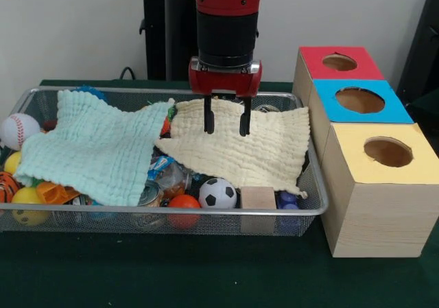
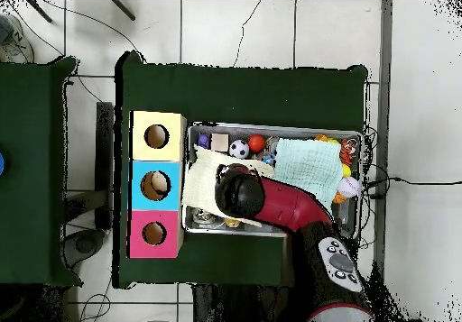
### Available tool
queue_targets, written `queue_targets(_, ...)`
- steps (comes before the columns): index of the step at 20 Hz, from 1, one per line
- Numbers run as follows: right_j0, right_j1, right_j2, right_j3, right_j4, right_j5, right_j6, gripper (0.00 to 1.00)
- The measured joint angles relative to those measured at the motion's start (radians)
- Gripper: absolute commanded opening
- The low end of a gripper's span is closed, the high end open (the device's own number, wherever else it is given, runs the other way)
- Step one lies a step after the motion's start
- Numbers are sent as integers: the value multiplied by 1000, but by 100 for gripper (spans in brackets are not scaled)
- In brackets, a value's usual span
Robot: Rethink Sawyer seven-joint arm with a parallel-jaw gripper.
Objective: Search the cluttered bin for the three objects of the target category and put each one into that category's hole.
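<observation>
**Hand poised over the cloths, bottles mostly buried**

From the front, we see the hand [image 1: 225,124] hanging with its two fingers spread apart and empty, tips just above the pale yellow cloth [image 1: 247,150] that lies in the right half of the wire basket [image 1: 312,208]. A mint green cloth [image 1: 92,147] covers much of the left half. Between the two cloths a crumpled clear bottle [image 1: 167,173] with blue label print peeks out, partly under the green cloth's edge; we cannot find the other two bottles, which are probably beneath the cloths. A soccer ball [image 1: 217,193], an orange ball [image 1: 184,203] and a wooden block [image 1: 258,198] sit along the near rim. The blue hole [image 1: 359,100] is on the middle box, right of the basket on the counter.

We judge the bottle light, thin-walled and springy; it will dent and may slip, so a gentle pinch across its body seems best, once the cloth is off it.

From above, the arm [image 2: 271,201] hides the hand. The blue hole [image 2: 155,185] lies between the yellow and red ones, just beside the basket [image 2: 271,125].
</observation>
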Motion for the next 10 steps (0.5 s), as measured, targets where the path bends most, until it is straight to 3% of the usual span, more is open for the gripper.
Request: queue_targets(10, 0, 91, 2, -67, -21, 0, 0, 100)
